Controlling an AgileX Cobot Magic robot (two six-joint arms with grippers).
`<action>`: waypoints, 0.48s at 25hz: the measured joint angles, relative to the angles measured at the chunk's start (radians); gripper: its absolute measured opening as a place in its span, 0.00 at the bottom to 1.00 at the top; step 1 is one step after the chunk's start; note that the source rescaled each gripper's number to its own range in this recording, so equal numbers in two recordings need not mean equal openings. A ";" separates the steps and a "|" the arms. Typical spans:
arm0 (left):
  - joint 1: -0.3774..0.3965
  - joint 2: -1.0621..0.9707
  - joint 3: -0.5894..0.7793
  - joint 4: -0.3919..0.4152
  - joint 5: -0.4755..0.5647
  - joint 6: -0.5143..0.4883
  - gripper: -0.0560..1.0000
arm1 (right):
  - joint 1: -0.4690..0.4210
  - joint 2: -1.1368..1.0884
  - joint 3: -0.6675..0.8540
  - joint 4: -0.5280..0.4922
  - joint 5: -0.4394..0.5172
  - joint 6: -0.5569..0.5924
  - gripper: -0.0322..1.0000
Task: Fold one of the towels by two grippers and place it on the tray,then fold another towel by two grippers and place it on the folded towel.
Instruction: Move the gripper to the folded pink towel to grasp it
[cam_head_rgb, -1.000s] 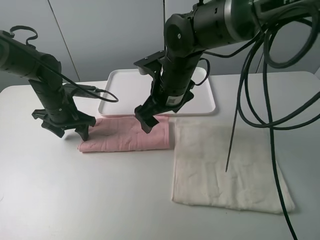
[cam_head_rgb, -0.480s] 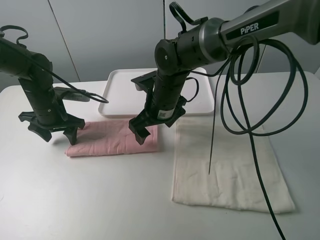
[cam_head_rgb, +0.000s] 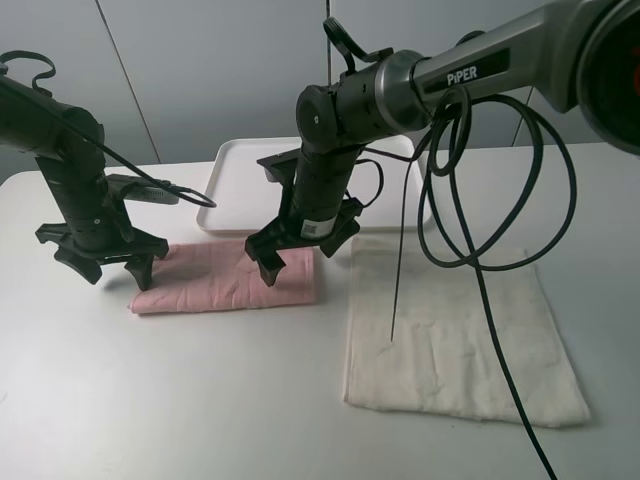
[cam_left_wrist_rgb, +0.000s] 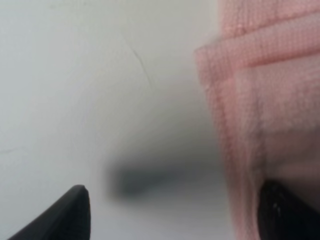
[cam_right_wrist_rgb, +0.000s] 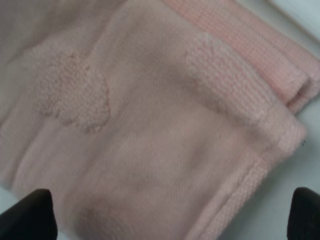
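Nubbly pink towel, folded oblong

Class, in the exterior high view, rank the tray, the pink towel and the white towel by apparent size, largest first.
1. white towel, spread flat.
2. tray, though farther off and partly behind the right arm.
3. pink towel, folded.

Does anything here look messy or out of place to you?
A loose black cable from the right arm dangles over the white towel, where it might snag. The folded pink towel lies slightly askew, its layers not lined up.
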 joint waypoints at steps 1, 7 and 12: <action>0.000 0.000 0.000 0.002 0.000 0.000 0.88 | 0.000 0.000 -0.002 0.001 -0.005 0.005 1.00; 0.000 0.000 0.000 0.002 0.002 0.000 0.88 | 0.002 0.031 -0.004 0.006 -0.010 0.018 0.84; 0.000 0.000 0.000 0.002 0.002 0.002 0.88 | 0.008 0.045 -0.010 0.005 -0.010 0.020 0.82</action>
